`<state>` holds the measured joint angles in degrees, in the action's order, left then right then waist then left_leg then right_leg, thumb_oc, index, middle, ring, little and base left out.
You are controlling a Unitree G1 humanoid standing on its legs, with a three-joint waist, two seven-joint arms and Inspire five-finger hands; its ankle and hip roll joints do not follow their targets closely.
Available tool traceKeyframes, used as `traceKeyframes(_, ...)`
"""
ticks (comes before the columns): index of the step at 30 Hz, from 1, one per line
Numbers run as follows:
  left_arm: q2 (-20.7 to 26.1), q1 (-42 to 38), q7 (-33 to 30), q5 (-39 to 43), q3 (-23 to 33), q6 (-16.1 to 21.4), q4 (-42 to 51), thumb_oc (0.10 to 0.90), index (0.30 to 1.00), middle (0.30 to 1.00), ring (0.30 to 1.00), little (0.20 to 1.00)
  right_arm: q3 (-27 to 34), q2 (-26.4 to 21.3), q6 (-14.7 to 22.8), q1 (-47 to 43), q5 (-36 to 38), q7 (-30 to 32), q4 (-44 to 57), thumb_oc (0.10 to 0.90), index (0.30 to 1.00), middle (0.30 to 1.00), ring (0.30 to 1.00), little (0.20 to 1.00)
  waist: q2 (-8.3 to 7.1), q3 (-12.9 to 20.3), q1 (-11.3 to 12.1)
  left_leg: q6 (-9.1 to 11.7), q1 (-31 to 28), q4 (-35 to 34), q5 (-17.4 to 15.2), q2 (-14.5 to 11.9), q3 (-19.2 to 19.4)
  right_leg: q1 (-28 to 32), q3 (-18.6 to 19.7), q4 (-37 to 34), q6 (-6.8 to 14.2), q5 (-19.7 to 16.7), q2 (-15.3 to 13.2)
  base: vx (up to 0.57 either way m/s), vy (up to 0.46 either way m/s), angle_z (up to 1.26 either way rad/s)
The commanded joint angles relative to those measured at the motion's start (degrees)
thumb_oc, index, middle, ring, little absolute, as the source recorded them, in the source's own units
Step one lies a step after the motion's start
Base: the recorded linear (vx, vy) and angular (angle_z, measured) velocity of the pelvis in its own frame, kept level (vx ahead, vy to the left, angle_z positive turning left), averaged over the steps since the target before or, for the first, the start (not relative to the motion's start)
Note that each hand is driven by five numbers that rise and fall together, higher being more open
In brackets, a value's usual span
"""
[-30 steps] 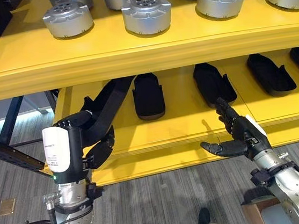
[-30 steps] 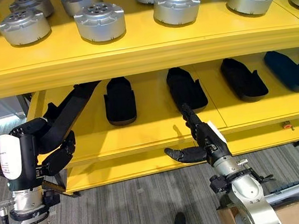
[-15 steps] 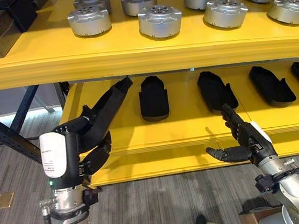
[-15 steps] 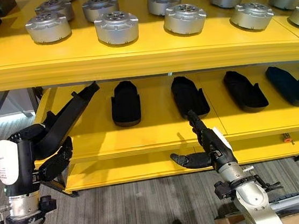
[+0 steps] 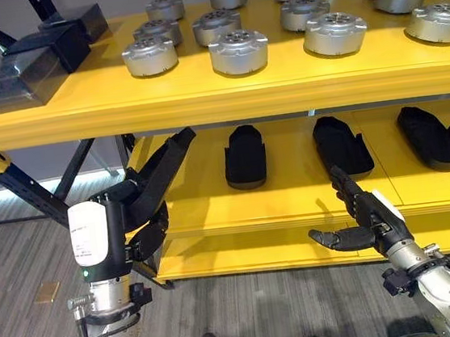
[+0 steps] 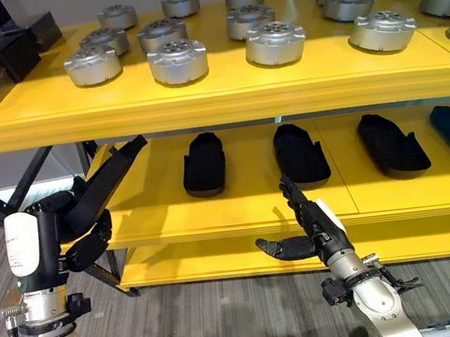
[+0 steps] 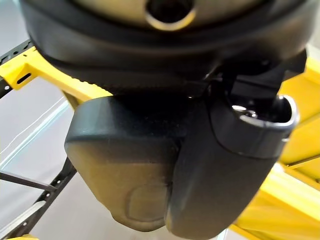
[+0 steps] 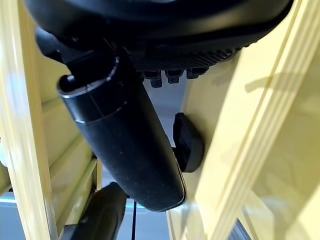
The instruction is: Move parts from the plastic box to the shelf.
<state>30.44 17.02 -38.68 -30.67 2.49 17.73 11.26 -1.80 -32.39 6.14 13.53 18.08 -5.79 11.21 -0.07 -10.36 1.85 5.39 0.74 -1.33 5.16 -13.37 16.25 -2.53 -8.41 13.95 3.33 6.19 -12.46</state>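
My left hand (image 5: 138, 227) grips a long black part (image 5: 163, 163) at centre left; my right hand (image 5: 361, 218) spreads empty before the yellow shelf (image 5: 238, 208).

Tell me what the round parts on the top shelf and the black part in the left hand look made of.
Round parts: likely machined metal, satin silver with soft highlights. Black part in the left hand: probably moulded plastic, matte, no glint.

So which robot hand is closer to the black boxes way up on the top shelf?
The left robot hand. It is below the black boxes on the same side, holding a long black part. The right robot hand is far across, empty.
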Motion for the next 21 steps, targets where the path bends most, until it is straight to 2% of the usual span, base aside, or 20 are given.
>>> traceKeyframes(1,1.4,-4.2,-4.9,2.7,7.7,-1.1,4.7,0.4,0.3,0.3,0.3,0.3,1.5,-1.2,6.3,-3.5,2.7,-1.1,5.8,0.9,1.0,1.0,1.0,1.0,-1.84,2.5,-1.9,2.0,0.3,-1.2,4.9,0.5,-0.8,14.2,-8.2,-15.2,3.2,-6.4,0.1,0.14,0.254,-0.8)
traceKeyframes(3,1.6,-5.0,-4.9,2.9,8.1,-0.5,3.7,0.4,0.3,0.3,0.3,0.3,2.4,-0.8,5.3,-3.2,4.1,-2.6,6.1,0.9,1.0,1.0,1.0,1.0,-1.93,3.0,-2.1,1.1,-1.6,-2.0,3.3,2.1,-1.3,13.5,-7.6,-15.7,3.9,-7.4,-0.2,0.14,0.215,-0.74)
traceKeyframes(6,1.8,-5.8,-1.6,2.8,8.8,2.5,3.3,0.4,0.3,0.3,0.3,0.3,3.9,0.6,5.3,-2.6,4.3,-4.3,7.3,0.9,1.0,1.0,1.0,1.0,-2.57,3.4,-1.7,-0.4,-3.6,-3.0,1.4,4.7,-2.4,11.8,-6.7,-16.4,5.4,-9.5,-1.2,0.12,0.077,-0.15)
traceKeyframes(9,1.3,-5.2,1.8,4.1,9.0,3.4,4.9,0.4,0.3,0.3,0.3,0.3,3.8,2.4,4.2,-4.1,4.6,-2.9,9.2,0.9,1.0,1.0,1.0,1.0,-3.34,3.6,-0.2,-1.5,-4.2,-3.2,-0.2,6.2,-2.8,10.3,-7.5,-16.7,6.4,-10.6,-1.9,0.1,0.03,0.08)
traceKeyframes(15,2.2,-6.7,2.5,3.5,8.2,3.8,4.5,0.4,0.3,0.3,0.3,0.3,0.3,4.7,1.7,-8.3,0.4,0.5,8.6,0.9,1.0,1.0,1.0,1.0,-4.64,3.3,1.5,-2.3,-3.3,-1.8,-1.7,6.7,-1.1,9.4,-9.0,-17.4,7.3,-11.4,-2.7,0.06,0.021,-0.01)
traceKeyframes(19,3.3,-7.7,3.5,3.1,7.9,4.3,4.0,0.4,0.3,0.3,0.3,0.3,-0.4,4.6,2.2,-9.2,-0.9,2.2,7.5,0.9,1.0,1.0,1.0,1.0,-5.33,3.1,1.6,-2.8,-2.4,0.0,-2.6,6.6,-0.2,9.2,-8.7,-17.0,7.6,-11.4,-2.8,0.04,0.053,-0.09)
traceKeyframes(21,4.6,-10.1,4.2,3.8,6.6,4.0,3.3,0.4,0.3,0.3,0.3,0.3,0.1,3.6,1.9,-9.6,-1.5,3.8,7.1,0.9,1.0,1.0,1.0,1.0,-5.86,2.7,1.3,-3.6,-0.9,1.3,-2.9,6.9,-0.5,8.8,-7.9,-14.7,7.2,-10.2,-2.1,0.05,0.098,-0.02)
